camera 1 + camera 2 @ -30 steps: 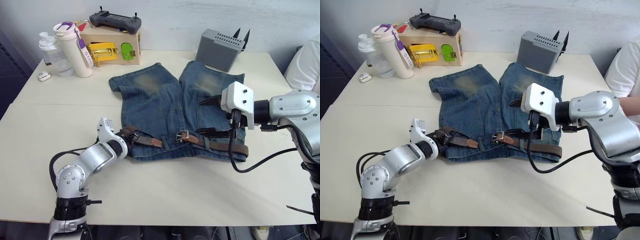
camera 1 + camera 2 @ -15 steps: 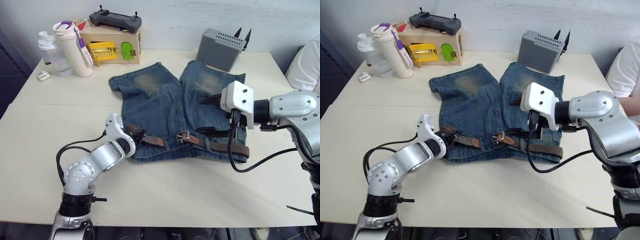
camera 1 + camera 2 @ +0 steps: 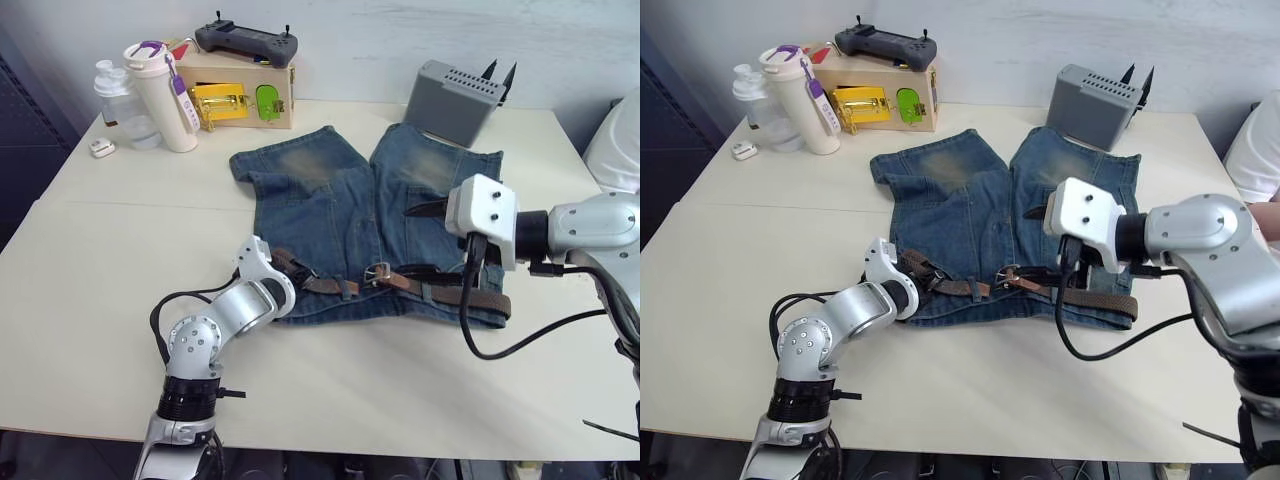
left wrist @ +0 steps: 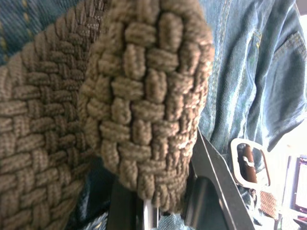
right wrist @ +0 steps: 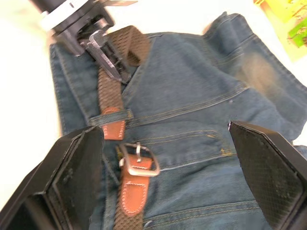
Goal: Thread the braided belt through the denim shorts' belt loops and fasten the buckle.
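Silver arms, black cables, white wrist housings

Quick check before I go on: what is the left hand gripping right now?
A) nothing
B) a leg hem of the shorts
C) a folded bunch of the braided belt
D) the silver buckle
C: the left hand is shut on a doubled-over fold of the braided belt, while the buckle lies free further along the waistband of the denim shorts.

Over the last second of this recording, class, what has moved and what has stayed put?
The left tool, shut on the braided belt, has pushed further along the waistband of the denim shorts toward the buckle, folding the belt over itself. The right tool stays open above the shorts. The shorts and buckle lie as before; the camera itself shifted.
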### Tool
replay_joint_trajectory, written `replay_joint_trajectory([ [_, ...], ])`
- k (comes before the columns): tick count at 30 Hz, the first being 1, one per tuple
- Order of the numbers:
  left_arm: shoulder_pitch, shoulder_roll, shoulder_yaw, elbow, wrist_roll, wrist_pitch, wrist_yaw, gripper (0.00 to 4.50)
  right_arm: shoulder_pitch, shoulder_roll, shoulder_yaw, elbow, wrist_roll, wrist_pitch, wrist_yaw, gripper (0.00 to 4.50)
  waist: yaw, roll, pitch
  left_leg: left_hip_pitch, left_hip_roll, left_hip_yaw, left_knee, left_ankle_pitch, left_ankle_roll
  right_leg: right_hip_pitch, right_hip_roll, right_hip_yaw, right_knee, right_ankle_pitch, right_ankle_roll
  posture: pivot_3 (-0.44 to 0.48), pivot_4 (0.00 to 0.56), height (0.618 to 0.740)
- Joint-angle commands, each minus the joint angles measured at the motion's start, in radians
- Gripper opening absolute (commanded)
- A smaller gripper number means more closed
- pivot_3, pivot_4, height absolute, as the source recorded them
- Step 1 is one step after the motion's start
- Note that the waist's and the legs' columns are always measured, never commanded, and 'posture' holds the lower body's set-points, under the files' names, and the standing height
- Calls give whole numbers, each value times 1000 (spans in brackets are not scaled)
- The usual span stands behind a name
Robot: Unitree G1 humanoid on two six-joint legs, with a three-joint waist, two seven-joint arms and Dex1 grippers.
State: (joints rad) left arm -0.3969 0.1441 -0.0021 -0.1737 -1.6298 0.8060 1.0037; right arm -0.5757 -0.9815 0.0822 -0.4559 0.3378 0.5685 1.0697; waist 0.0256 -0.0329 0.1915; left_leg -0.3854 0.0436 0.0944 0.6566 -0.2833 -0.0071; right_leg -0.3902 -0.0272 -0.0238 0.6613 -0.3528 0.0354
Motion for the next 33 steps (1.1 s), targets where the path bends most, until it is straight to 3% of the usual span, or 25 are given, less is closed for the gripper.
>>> replay_joint_trajectory([
  [1,13,-21,-49,54,-1,59,-5,0,61,6,57,-57,-130,-143,-50,4409,1,0,0,0,0,0,0,0,0,0,0,0,0,0,0,0,150,735],
  [8,-28,-46,-60,130,21,130,-58,0,178,98,169,26,-459,-554,-245,4409,2,1,-1,1,-3,-1,1,1,2,2,-1,0,0,1,3,0,150,735],
  [16,-62,-80,-58,198,70,205,-116,0,242,148,182,130,-632,-811,-361,4409,4,1,-1,16,-12,-2,-7,3,5,18,-10,-1,-7,4,7,0,150,735],
  [33,-50,-107,-11,184,127,241,-117,0,263,110,137,325,-719,-1035,-404,4409,3,1,-1,15,-15,-2,-8,4,7,18,-14,-5,-8,5,9,0,150,735],
])
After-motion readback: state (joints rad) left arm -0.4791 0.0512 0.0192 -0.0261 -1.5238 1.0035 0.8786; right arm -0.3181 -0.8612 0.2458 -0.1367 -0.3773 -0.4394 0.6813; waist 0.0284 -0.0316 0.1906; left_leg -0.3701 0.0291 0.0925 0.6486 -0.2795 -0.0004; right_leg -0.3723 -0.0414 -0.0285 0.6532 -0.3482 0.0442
